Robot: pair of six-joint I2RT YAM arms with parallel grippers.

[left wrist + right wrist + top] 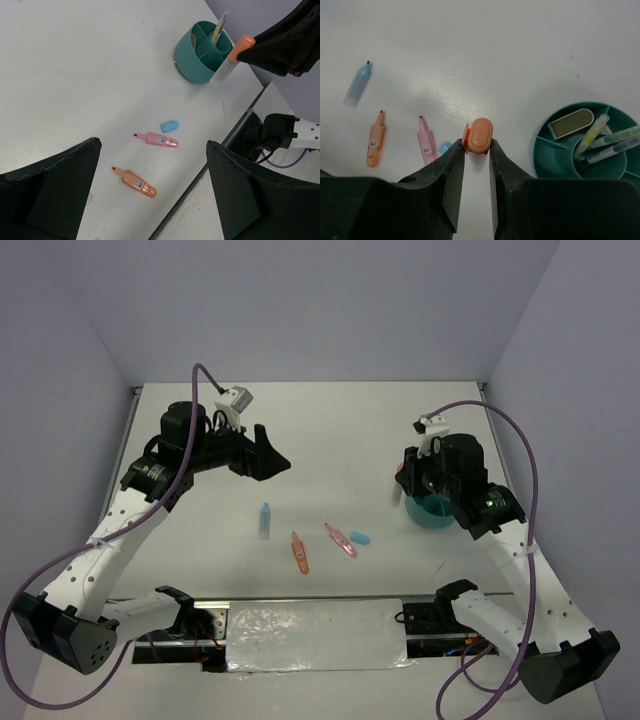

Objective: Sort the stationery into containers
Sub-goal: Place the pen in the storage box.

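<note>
Orange-capped highlighter (479,136) is pinched in the right hand (477,150) just beside the teal cup (542,150), so the drop-in step seems in hand, next needing a shift over a compartment before release; the left hand (154,145) hangs wide open, empty, well apart from the cup.

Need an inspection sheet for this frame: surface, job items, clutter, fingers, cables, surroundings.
Surface: white table, a few small dark specks.
Job's things: round teal plastic divided cup holds yellow-green pens and a flat grey white-edged piece. Loose on the table: light blue tube, orange highlighter, pink highlighter, small blue cap.
Clutter: nothing seen.
Grippers: left gripper open, empty. Right gripper fingers shut on an orange-capped clear highlighter, just beside the cup.
Cables: purple cables loop off both arms, clear of the items.
Surroundings: plain pale walls; shiny sheet between the arm bases.
</note>
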